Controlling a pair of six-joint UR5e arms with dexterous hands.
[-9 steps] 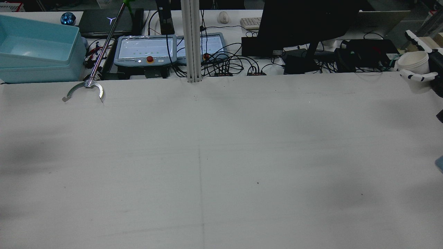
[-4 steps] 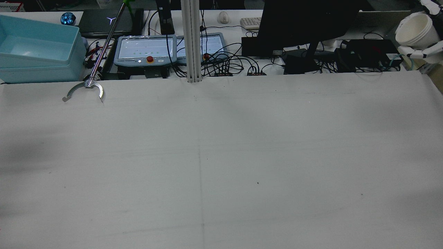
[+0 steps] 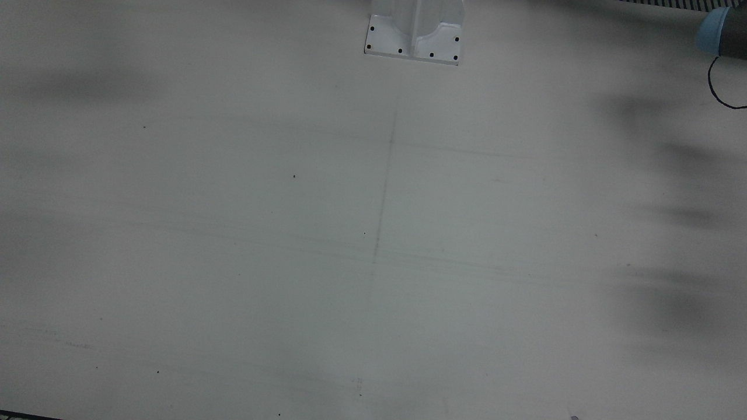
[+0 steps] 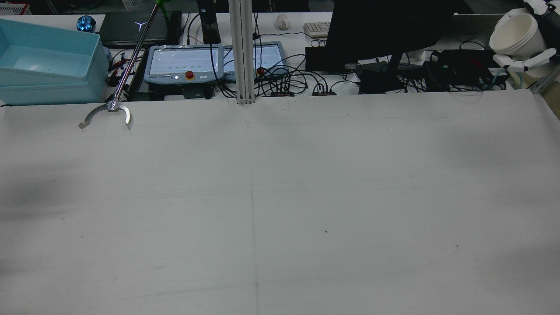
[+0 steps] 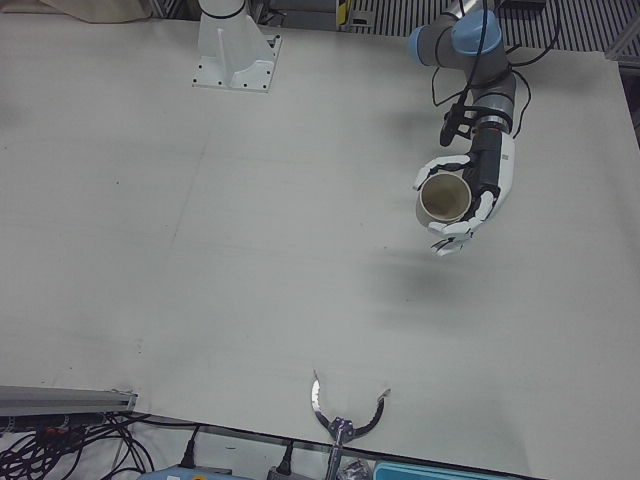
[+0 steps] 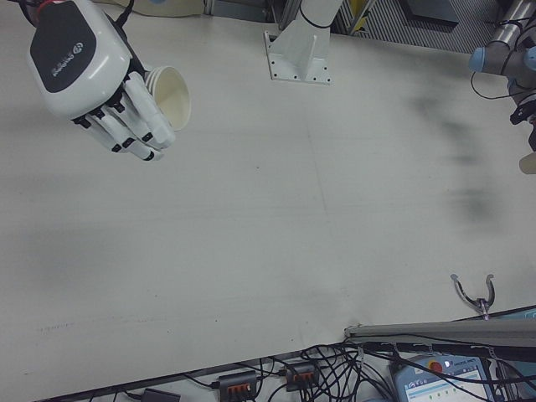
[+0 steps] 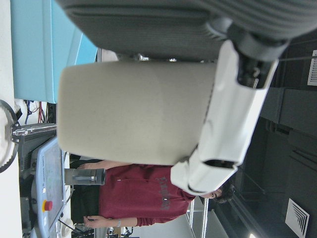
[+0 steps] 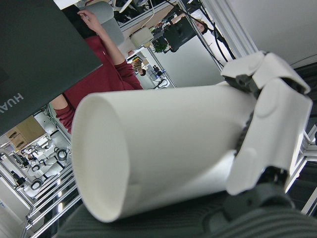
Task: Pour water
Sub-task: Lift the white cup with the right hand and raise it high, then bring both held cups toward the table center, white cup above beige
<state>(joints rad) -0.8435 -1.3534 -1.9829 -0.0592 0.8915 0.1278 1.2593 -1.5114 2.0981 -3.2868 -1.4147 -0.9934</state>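
My left hand (image 5: 482,188) is shut on a beige paper cup (image 5: 444,200) above the table, the cup held upright with its mouth up. The left hand view has that beige cup (image 7: 133,111) filling the frame under my fingers (image 7: 233,114). My right hand (image 6: 84,67) is shut on a white paper cup (image 6: 171,94), held high and tilted. In the rear view this white cup (image 4: 516,36) sits at the top right corner, with fingers (image 4: 523,63) below it. The right hand view has the white cup (image 8: 158,153) lying sideways. I cannot see whether either cup holds water.
A metal reacher claw (image 4: 107,114) rests at the table's far left edge beside a light blue tub (image 4: 48,65). Teach pendants (image 4: 183,65), cables and a monitor lie beyond the table. A person in a red top (image 7: 138,198) sits behind. An arm pedestal (image 3: 414,35) stands mid-rear.
My right hand lifted the white cup up to the top right corner of the rear view, tipped its mouth leftward, then shifted slightly left.
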